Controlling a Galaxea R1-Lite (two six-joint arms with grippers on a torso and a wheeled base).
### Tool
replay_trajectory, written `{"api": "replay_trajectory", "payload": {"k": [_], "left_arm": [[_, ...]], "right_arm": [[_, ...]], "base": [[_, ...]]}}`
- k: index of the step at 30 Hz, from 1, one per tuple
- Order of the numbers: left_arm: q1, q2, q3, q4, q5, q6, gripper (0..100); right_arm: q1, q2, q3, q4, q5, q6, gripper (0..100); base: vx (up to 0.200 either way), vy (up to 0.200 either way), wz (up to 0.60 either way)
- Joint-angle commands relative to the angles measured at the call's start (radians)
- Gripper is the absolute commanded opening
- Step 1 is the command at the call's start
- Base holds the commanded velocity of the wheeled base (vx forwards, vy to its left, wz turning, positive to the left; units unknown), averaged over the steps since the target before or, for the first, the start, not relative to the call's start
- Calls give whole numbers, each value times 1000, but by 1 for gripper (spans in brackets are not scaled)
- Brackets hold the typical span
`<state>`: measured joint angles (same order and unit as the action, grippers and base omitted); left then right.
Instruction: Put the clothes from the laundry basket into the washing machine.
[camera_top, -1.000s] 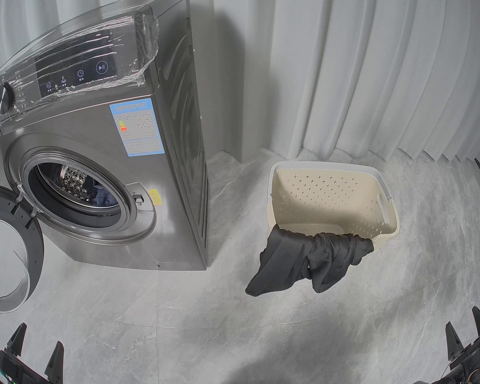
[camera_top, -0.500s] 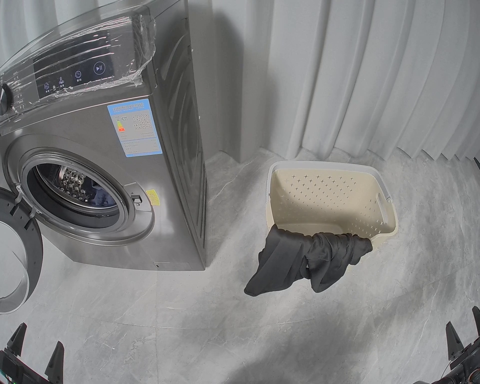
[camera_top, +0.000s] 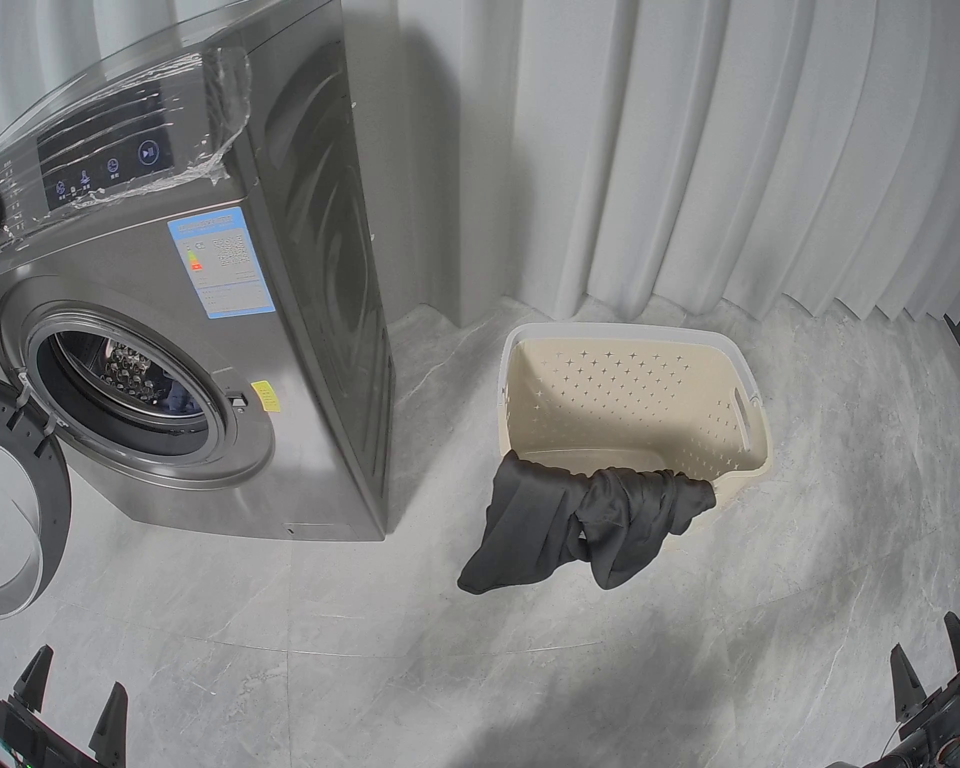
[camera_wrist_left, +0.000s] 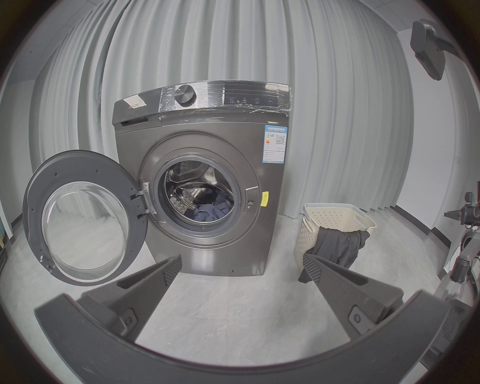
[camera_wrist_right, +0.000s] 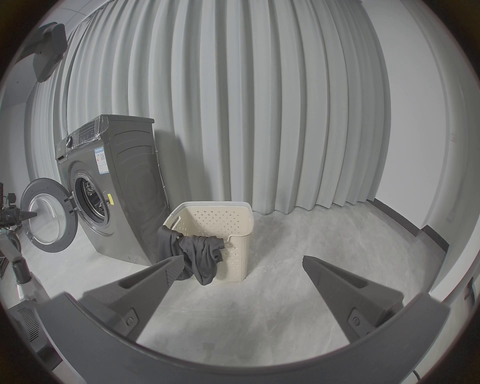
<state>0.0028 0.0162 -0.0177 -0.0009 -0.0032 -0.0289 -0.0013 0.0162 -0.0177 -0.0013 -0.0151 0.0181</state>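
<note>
One dark grey garment (camera_top: 580, 520), crumpled and slightly shiny, draped over the near rim of the laundry basket (camera_top: 620, 335). Mostly outside the basket: bunched in thick folds at the rim, one broad flap hanging down the outer wall toward the floor (camera_top: 400, 640) on the side nearer the washing machine (camera_top: 300, 300). Cream basket, pierced walls, slot handle (camera_top: 743, 418) in one side wall, standing upright just beside the machine's side panel, in front of a white pleated curtain (camera_top: 700, 150). Machine grey, front-loading, plastic film over the control panel (camera_top: 100, 165), blue label (camera_top: 222, 262) on the front. Round door (camera_wrist_left: 82, 217) swung wide open, at the left in the head view. Inside the drum (camera_wrist_left: 192, 182), a small heap of dark blue clothes (camera_wrist_left: 210, 212). Left gripper (camera_wrist_left: 241, 260) low and well short of the machine, fingers spread apart, nothing between them. Right gripper (camera_wrist_right: 242, 260) likewise low, well apart from the basket, fingers spread wide, holding nothing. Against half a second and a second ago: whole head view slid leftward, machine and basket together, so a turn of the camera, not a move of the things. Garment in the same drape on the same rim; door at the same angle. Both grippers at the same spots at the lower edge of the head view, as open as before.
</note>
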Motion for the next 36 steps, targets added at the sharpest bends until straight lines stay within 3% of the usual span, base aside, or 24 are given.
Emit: {"api": "replay_trajectory", "payload": {"k": [1,20,30,33,36], "left_arm": [[0,-10,16,-1,0,1,100],[0,-12,16,1,5,-3,100],[0,-10,16,1,8,1,100],[0,-12,18,1,9,4,100],[0,-12,18,-1,8,7,100]], "right_arm": [[0,-13,18,0,0,0,100],[-2,-13,18,0,0,0,100],[-3,-15,16,-19,1,11,100],[-2,2,-114,-51,15,8,100],[0,76,-150,-16,35,6,100]], "base": [[0,-200,0],[0,0,0],[0,-180,0],[0,0,0],[0,0,0]]}}
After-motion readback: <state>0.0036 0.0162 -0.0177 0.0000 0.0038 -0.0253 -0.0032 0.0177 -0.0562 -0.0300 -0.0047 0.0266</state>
